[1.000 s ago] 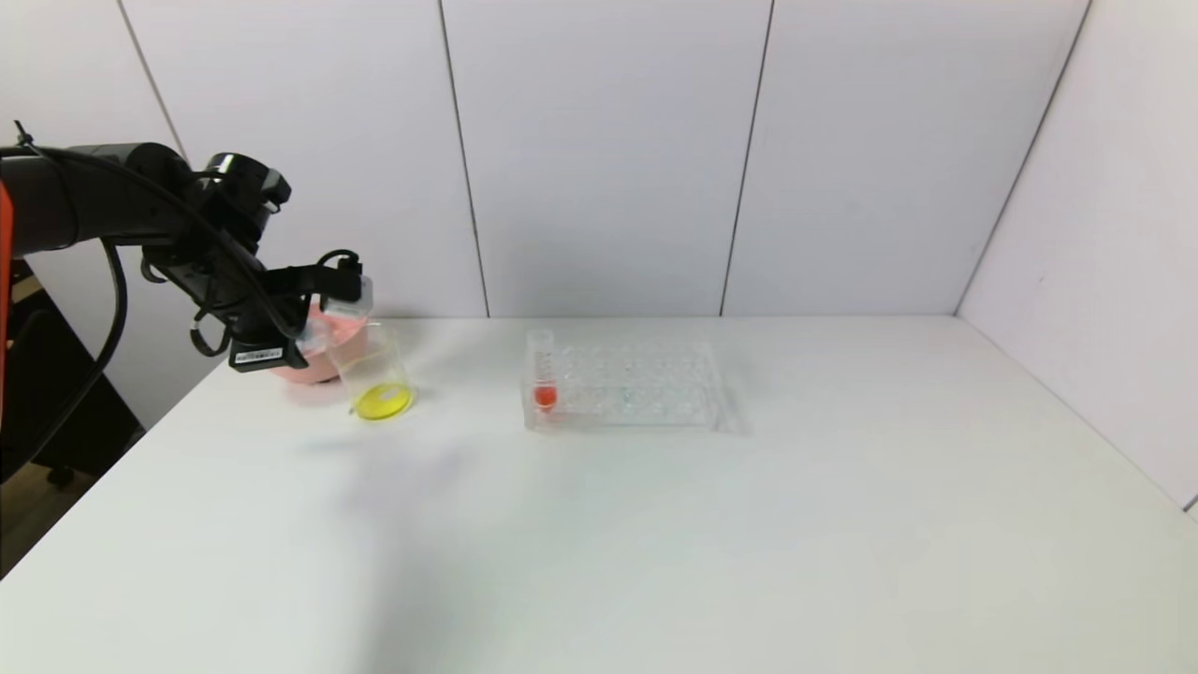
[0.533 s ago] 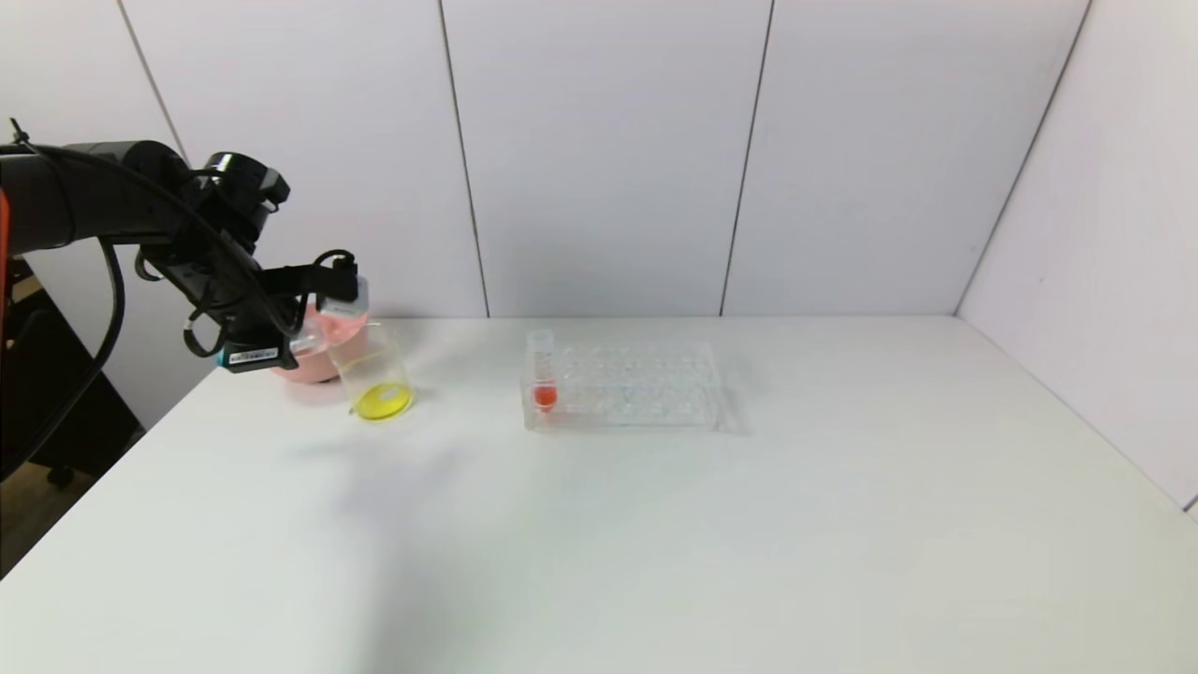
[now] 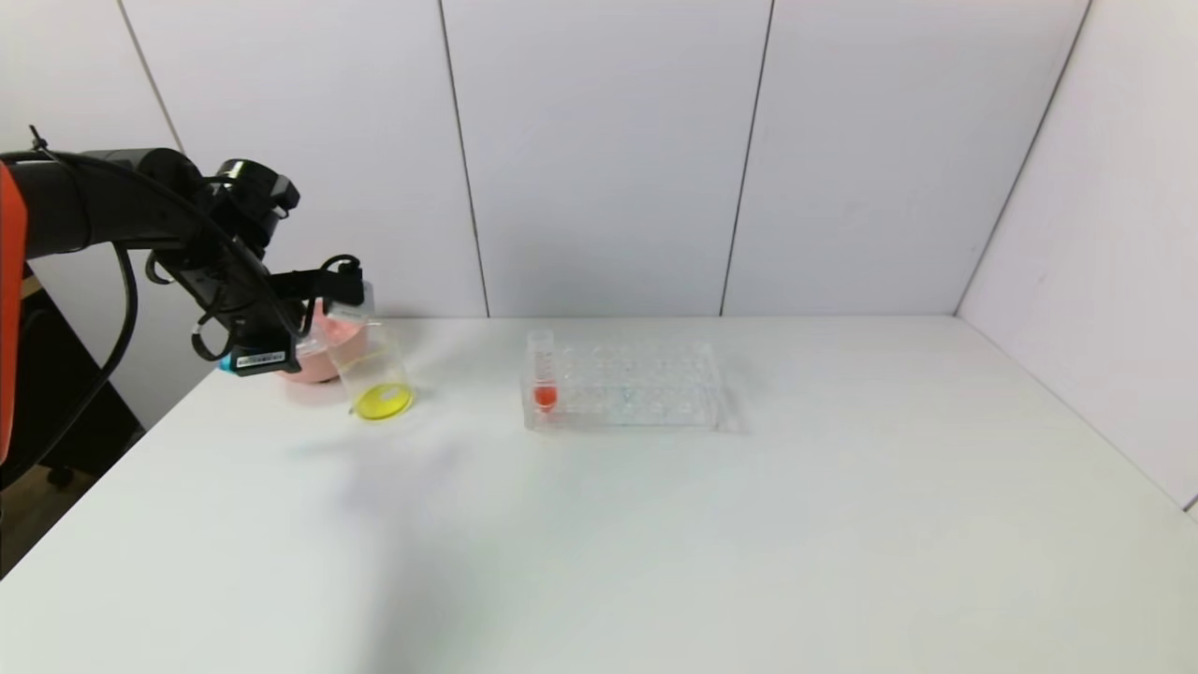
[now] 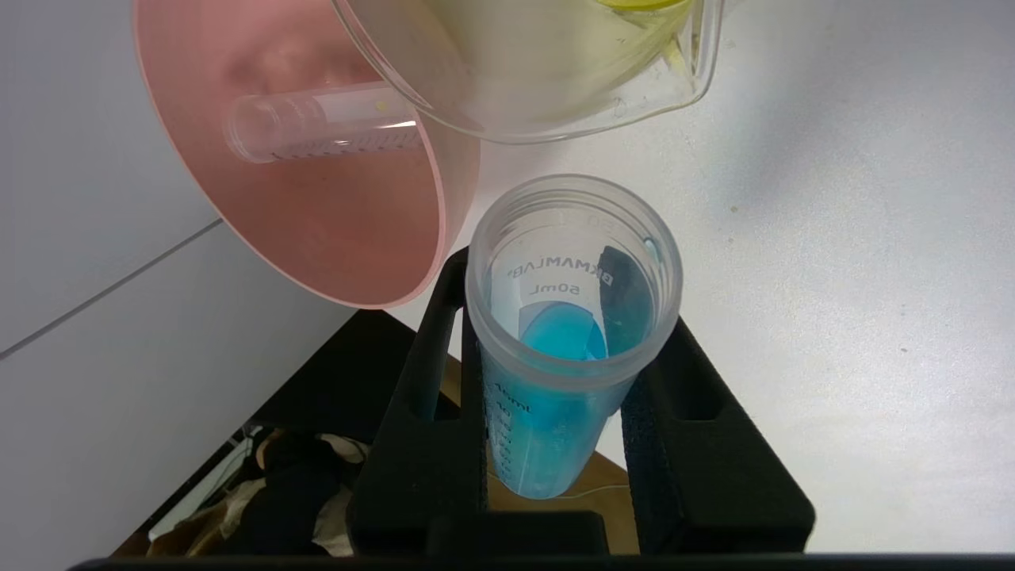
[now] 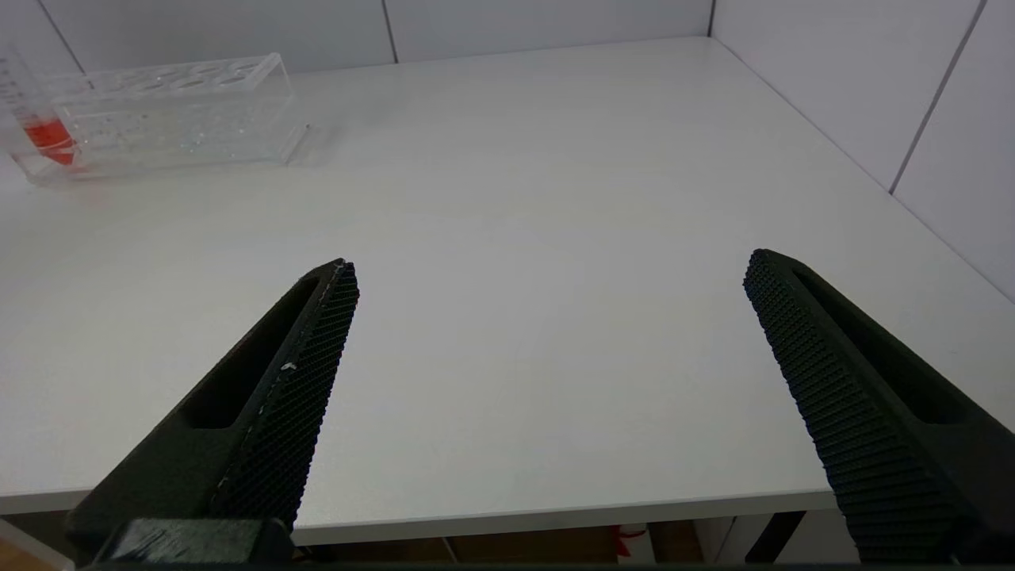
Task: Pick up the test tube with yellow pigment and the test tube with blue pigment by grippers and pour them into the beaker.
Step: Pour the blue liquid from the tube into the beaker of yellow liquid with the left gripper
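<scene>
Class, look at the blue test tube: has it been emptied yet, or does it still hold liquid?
Not emptied. Blue liquid sits inside the blue tube, gripped by the left pincer near the beaker.

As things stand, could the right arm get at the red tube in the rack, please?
Probably yes: the right gripper is open, with bare table between it and the red tube at the rack end.

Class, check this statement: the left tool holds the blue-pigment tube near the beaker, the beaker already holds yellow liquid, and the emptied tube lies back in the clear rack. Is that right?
One detail is wrong. The emptied tube lies in the pink bowl, not the rack, as the left wrist view shows. The rest stands: the left tool holds the blue-pigment tube near the beaker, which holds yellow liquid.
</scene>
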`<control>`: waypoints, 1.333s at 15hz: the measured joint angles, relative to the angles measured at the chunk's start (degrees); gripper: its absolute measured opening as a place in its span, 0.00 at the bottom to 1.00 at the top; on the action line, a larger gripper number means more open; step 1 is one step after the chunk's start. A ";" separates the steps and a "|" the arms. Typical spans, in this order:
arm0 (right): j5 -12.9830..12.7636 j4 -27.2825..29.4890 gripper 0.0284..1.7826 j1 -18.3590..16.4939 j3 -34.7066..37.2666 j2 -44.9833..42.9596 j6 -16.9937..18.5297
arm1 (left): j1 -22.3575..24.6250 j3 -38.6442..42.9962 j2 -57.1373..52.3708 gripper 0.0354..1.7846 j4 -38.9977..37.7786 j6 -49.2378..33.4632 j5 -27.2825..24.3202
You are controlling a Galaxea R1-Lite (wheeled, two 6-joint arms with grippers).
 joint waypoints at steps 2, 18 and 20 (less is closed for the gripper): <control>0.00 0.00 1.00 0.00 0.00 0.00 0.00 | -0.11 0.00 0.30 0.26 -0.27 -1.01 -0.02; 0.00 0.00 1.00 -0.02 0.00 0.00 -0.02 | -1.33 0.00 0.72 0.26 1.11 -10.45 1.72; 0.01 0.00 1.00 0.00 0.00 0.00 0.00 | -1.38 -0.05 0.68 0.26 1.11 -10.65 2.32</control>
